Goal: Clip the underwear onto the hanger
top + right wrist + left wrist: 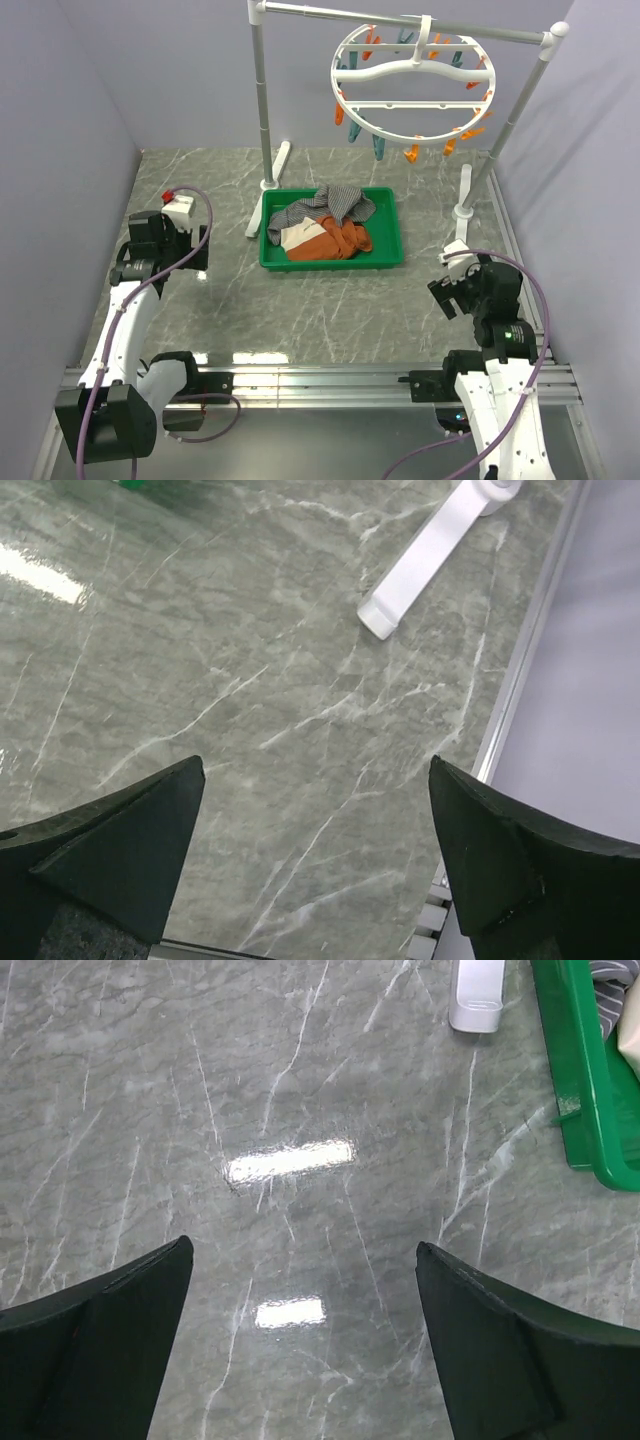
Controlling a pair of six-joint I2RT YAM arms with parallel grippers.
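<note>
Up at the back right, the hanger (420, 104) hangs by its hook from the top bar of the rack (262, 100), ring tilted, orange and teal pegs dangling round its rim. Down below, near the middle of the worktop (330, 320), sits the green tray (330, 264), just beside the rack's left foot. And the underwear (335, 200) is right there in the tray, a crumpled grey striped heap along the back half, spilling over towards the right. It lies on top of an orange garment (340, 240) bunched at the front, with a white cloth (295, 236) tucked in at the front left.

Now the arms. The left tool (303, 1245) hovers over bare worktop well to the left of the tray, its two dark fingers spread wide, nothing between them. Its wrist view catches the tray's green wall at the right edge, a sliver of striped cloth peeking over it, and the rack's white foot at the top.

Over on the right, the right tool (316, 761) stands wide open too, holding nothing, poised above the worktop near the right edge. The rack's other white foot lies ahead of it, and the metal rail runs alongside. Both tools are well apart from the underwear and the hanger.
</note>
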